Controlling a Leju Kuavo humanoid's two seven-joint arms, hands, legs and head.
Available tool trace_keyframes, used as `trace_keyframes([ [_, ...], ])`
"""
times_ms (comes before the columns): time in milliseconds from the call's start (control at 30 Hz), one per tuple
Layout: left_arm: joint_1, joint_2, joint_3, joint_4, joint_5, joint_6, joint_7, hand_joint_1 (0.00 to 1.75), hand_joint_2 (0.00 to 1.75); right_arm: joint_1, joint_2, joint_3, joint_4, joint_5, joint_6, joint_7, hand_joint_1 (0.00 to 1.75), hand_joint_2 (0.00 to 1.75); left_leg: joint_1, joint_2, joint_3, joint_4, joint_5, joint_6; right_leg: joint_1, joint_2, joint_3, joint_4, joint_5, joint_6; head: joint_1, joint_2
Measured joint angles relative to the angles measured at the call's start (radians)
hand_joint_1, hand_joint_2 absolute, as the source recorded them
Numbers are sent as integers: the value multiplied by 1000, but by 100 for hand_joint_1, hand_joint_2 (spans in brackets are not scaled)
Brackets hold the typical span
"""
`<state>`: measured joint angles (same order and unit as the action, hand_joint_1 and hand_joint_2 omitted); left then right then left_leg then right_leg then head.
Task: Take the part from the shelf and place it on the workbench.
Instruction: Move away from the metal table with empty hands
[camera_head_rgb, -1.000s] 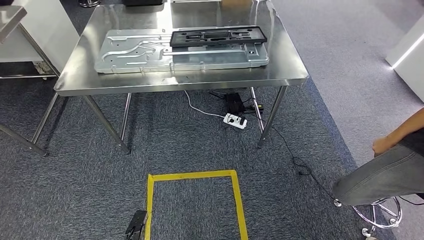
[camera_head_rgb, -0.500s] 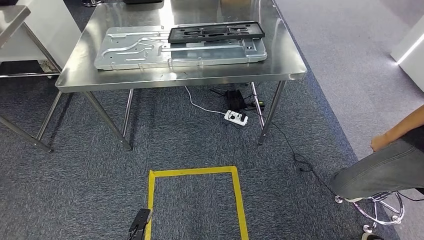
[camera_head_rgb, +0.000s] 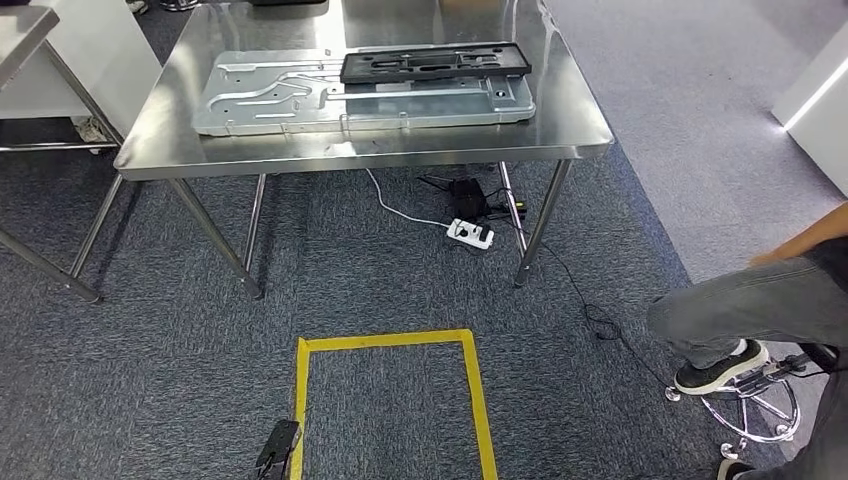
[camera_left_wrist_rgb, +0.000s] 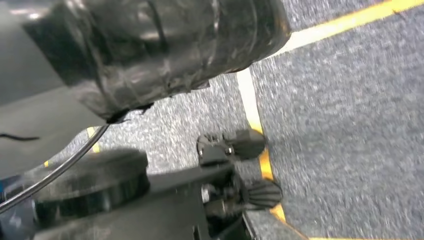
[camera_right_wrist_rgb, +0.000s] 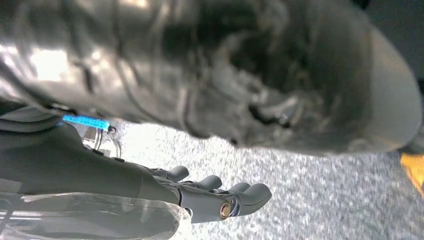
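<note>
A black plastic frame part (camera_head_rgb: 435, 64) lies flat on a large silver sheet-metal panel (camera_head_rgb: 300, 100), which rests on the steel workbench (camera_head_rgb: 360, 155) ahead of me. Both arms hang low, far from the bench. My left hand (camera_head_rgb: 278, 450) shows at the bottom edge of the head view beside the yellow tape; in the left wrist view its dark fingers (camera_left_wrist_rgb: 235, 145) hang over the carpet holding nothing. In the right wrist view my right hand (camera_right_wrist_rgb: 220, 197) has its fingers stretched out and apart, with nothing in them.
A yellow tape square (camera_head_rgb: 390, 400) marks the carpet in front of me. Under the bench lie a white power strip (camera_head_rgb: 470, 235) and cables. A seated person's leg (camera_head_rgb: 750, 310) and stool (camera_head_rgb: 760, 395) are at the right. Another steel table (camera_head_rgb: 20, 40) stands at the far left.
The whole picture shifted slightly, so the camera moved. The person at the right pulled their leg in and set a shoe on the stool base. The bench and parts stayed put.
</note>
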<state>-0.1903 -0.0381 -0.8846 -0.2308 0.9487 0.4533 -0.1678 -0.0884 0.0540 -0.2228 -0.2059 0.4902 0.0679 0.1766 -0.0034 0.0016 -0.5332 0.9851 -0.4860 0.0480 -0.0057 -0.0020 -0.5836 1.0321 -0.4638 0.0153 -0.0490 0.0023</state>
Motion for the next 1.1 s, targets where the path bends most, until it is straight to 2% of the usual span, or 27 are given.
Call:
trace_keyframes([
  [33,-1,0,0,0,0,0,0,0,0,0,0,0,0,0,0,0,0,0,2,1,0,-6,5,6,0,1,-16,37,-26,3,1,0],
  [100,-2,0,0,0,0,1,0,0,0,0,0,-1,1,0,0,0,0,0,2,2,-3,-8,10,12,-3,1,-70,162,-95,9,4,0],
  [133,-1,0,0,0,0,0,0,0,0,1,0,-1,2,0,0,0,0,0,1,2,-5,-7,10,13,-5,1,-97,223,-119,11,4,0],
  [167,0,0,0,0,0,0,0,0,0,2,0,-1,2,0,0,0,0,0,1,2,-7,-6,10,13,-6,1,-111,257,-126,14,4,0],
  [200,1,0,0,0,0,0,0,0,0,2,0,-2,3,0,0,0,0,0,1,2,-8,-3,10,12,-8,1,-106,254,-113,16,4,0],
  [233,1,-1,0,0,0,0,0,0,0,2,0,-2,3,0,0,0,0,0,2,1,-8,1,9,11,-11,1,-81,209,-83,18,5,0],
  [300,1,-1,0,0,0,-1,0,0,0,1,0,-2,4,0,0,0,0,0,2,0,-11,14,2,3,-14,1,-11,72,-26,19,5,0],
  [333,0,-1,0,0,-5,-6,2,0,0,0,0,-2,4,9,1,-7,0,0,0,-2,-15,20,-1,-3,-15,2,12,23,-12,16,4,0],
  [367,-1,-2,-2,0,-18,-17,8,0,0,0,0,1,4,36,3,-28,0,0,-1,-4,-18,25,-3,-9,-13,2,22,0,-10,13,3,0],
  [467,-8,-7,-20,0,-78,-65,46,0,0,1,6,56,4,262,10,-136,0,0,3,-9,-27,31,-2,-25,-8,-3,19,-8,-5,-8,0,0],
  [500,-11,-9,-28,0,-91,-74,57,0,0,-1,10,89,3,343,11,-161,0,0,4,-10,-35,47,-13,-30,-8,-7,19,-12,-1,-16,-1,0],
  [567,-17,-15,-40,0,-100,-78,69,0,0,-5,21,148,2,425,9,-177,0,0,8,-8,-77,139,-67,-39,-9,-16,18,-18,4,-27,-6,0],
  [633,-20,-22,-50,0,-102,-79,73,0,0,-6,29,191,2,432,6,-178,0,0,9,-8,-136,267,-127,-46,-6,-27,14,-18,5,-31,-9,0],
  [667,-19,-24,-54,0,-103,-79,75,0,0,-6,31,210,2,431,5,-178,0,0,9,-8,-154,305,-136,-48,-5,-33,13,-17,5,-31,-8,0],
  [700,-18,-25,-57,0,-104,-80,77,0,0,-5,32,226,2,429,5,-178,0,0,10,-7,-154,307,-126,-48,-4,-40,12,-17,5,-31,-9,0],
  [733,-18,-26,-60,0,-107,-83,80,0,0,-5,34,241,2,426,5,-175,0,0,10,-5,-135,270,-99,-47,-3,-47,13,-17,5,-31,-9,0],
  [767,-18,-26,-64,0,-112,-87,84,0,0,-5,36,254,2,424,5,-172,0,0,9,5,-100,202,-63,-43,-3,-54,13,-17,5,-31,-9,0],
  [833,-21,-25,-72,0,-124,-93,91,0,0,-7,43,279,0,425,4,-162,0,0,1,42,-34,67,-17,-33,1,-68,15,-16,5,-28,-8,0],
  [867,-25,-25,-74,0,-131,-95,94,0,0,-9,47,292,-1,427,4,-156,0,0,-4,54,-19,31,-9,-27,2,-75,15,-15,5,-24,-8,0],
  [900,-28,-24,-77,0,-136,-96,98,0,0,-11,51,307,-2,429,4,-149,0,0,-9,57,-17,17,-10,-23,4,-84,14,-15,5,-20,-8,0],
  [967,-31,-24,-87,0,-151,-96,114,0,0,-15,60,334,-5,423,3,-134,0,0,-9,36,-19,13,-2,-13,4,-98,16,-16,4,-9,-7,0],
  [1000,-32,-25,-94,0,-161,-96,127,0,0,-17,62,346,-7,415,2,-126,0,0,-7,26,-17,8,3,-8,2,-92,15,-8,-4,-4,-7,0],
  [1033,-34,-26,-100,0,-172,-97,141,0,0,-18,64,355,-9,406,1,-120,0,0,-4,17,-15,3,8,-3,1,-76,7,15,-22,1,-5,0],
  [1100,-42,-31,-114,0,-195,-107,175,0,0,-17,66,372,-10,391,1,-114,0,0,-1,-1,-17,-1,16,5,-3,-31,-38,122,-85,8,-2,0],
])
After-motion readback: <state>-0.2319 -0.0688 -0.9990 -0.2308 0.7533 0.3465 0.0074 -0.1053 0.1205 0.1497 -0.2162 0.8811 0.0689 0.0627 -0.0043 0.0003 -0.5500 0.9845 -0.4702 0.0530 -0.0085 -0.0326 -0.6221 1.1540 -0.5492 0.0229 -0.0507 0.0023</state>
